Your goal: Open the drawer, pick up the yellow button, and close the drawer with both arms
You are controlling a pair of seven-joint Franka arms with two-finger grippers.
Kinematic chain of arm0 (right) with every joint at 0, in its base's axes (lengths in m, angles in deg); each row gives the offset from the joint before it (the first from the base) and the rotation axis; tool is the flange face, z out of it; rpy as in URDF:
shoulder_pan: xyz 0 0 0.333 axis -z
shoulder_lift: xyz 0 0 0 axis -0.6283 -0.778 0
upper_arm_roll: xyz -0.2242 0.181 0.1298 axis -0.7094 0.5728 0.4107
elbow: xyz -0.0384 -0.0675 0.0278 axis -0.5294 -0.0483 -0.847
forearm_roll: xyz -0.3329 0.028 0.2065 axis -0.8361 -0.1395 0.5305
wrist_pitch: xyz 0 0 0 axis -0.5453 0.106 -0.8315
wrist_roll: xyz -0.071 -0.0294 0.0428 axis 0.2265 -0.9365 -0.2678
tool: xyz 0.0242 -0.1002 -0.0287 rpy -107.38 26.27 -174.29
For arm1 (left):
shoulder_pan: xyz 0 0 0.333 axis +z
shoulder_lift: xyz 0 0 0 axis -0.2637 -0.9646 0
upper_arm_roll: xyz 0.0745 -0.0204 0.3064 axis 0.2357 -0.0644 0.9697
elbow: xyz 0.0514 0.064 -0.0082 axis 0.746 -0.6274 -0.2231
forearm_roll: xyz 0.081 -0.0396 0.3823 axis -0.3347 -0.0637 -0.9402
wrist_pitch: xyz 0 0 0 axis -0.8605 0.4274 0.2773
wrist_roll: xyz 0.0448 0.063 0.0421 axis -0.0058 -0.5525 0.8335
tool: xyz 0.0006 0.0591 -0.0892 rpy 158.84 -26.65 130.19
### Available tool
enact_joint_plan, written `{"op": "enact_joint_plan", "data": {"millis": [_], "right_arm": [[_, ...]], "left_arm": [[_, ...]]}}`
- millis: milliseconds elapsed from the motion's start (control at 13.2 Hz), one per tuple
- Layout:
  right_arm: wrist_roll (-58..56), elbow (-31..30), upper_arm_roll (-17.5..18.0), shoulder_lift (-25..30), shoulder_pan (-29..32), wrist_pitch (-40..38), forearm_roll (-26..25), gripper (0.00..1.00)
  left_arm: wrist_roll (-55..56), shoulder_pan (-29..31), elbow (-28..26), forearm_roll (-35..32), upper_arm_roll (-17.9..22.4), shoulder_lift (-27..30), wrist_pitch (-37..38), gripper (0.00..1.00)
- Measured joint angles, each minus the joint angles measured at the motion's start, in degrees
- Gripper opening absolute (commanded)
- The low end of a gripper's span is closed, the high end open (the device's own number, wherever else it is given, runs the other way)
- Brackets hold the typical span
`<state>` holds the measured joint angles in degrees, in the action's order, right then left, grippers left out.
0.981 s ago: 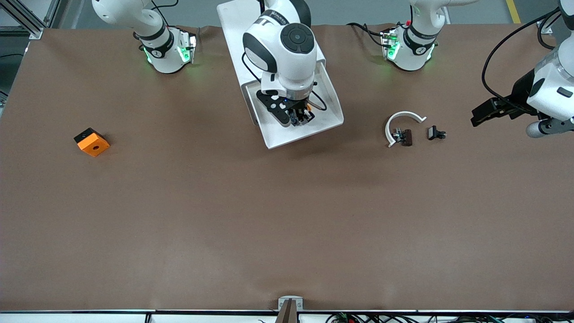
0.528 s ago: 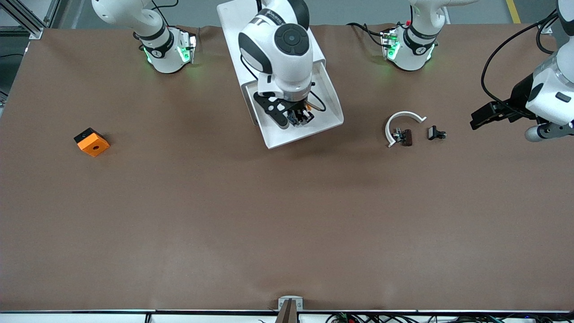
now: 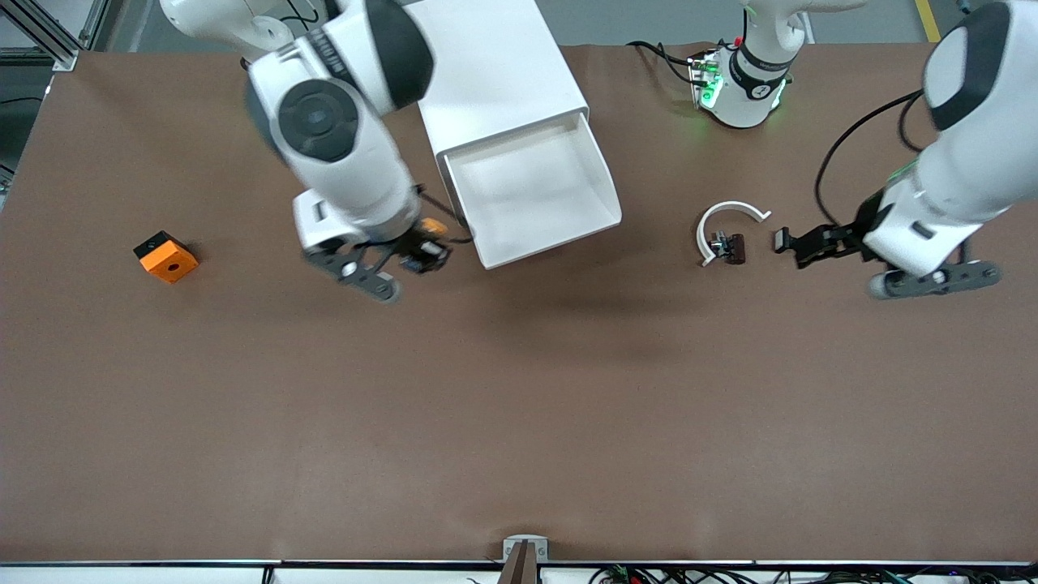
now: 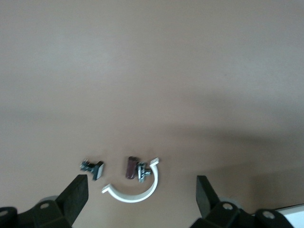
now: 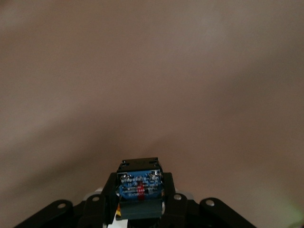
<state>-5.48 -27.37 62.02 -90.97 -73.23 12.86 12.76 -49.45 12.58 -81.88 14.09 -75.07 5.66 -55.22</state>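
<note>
The white drawer (image 3: pixel 596 174) stands pulled open from its white cabinet (image 3: pixel 495 73), and its tray looks bare. My right gripper (image 3: pixel 422 253) is in the air over the table beside the drawer, toward the right arm's end. It is shut on the button (image 3: pixel 434 229), whose orange cap shows. The right wrist view shows the button's bluish base (image 5: pixel 139 186) clamped in that gripper (image 5: pixel 140 192). My left gripper (image 3: pixel 799 247) is open and empty, high over the table next to a small black part (image 3: pixel 782 238). In its wrist view the left gripper (image 4: pixel 140 199) is wide apart.
A white C-shaped ring (image 3: pixel 726 219) with a brown and metal part (image 3: pixel 730 246) lies between the drawer and the left gripper; both show in the left wrist view (image 4: pixel 135 192). An orange square block (image 3: pixel 166 257) lies toward the right arm's end.
My right gripper rose out of the drawer with the button and swung toward the right arm's end. My left arm moved in toward the small black part.
</note>
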Motion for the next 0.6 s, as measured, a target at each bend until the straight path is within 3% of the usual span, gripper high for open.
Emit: {"op": "enact_joint_plan", "data": {"millis": [226, 604], "right_arm": [[-10.9, -2.5, -0.1, -0.4, 6.6, 1.9, -3.2, 0.0], [-28.2, -14.9, -0.3, -1.3, 18.4, 18.9, -4.2, 0.0]], "left_arm": [[2.6, -2.5, 0.1, 1.4, -0.4, -3.7, -4.9, 1.0], [13.4, -9.2, 0.2, 2.4, -1.3, -9.6, -11.7, 1.0]]}}
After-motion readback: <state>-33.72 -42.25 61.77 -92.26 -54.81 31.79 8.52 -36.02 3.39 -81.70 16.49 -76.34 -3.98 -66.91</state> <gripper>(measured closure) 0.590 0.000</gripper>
